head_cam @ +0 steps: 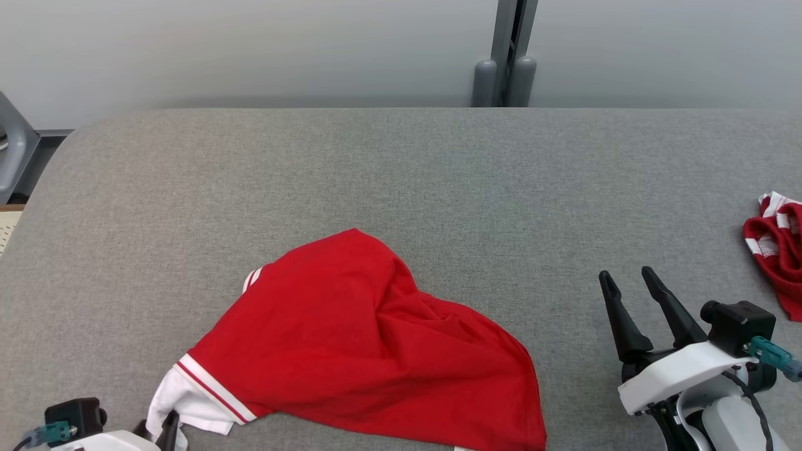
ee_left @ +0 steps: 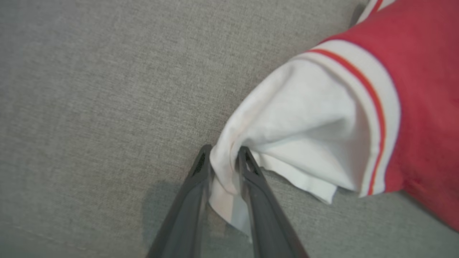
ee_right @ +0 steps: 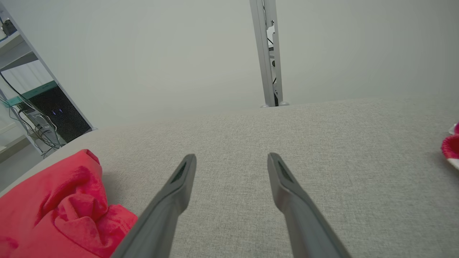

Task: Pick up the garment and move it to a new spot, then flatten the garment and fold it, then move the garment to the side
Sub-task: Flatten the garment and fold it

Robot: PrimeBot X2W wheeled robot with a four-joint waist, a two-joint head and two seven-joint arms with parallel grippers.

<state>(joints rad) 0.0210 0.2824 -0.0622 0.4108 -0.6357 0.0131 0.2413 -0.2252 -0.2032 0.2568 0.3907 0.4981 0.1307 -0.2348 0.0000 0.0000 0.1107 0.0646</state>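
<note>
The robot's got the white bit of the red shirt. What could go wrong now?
1. The left gripper pinches just a small fold of the white sleeve, so it might slip from the jaws.
2. The red garment lies bunched; pulled by one corner, it may drag and wrinkle more. The right gripper stands open, away from it.

Grey fabric-covered table (head_cam: 401, 163), rounded at its far-left corner. On it near the front edge, centre-left: crumpled red garment with white red-striped cuffs (head_cam: 351, 351). A small bunched red-and-white cloth (head_cam: 775, 254) lies at the right edge, well apart.
</note>
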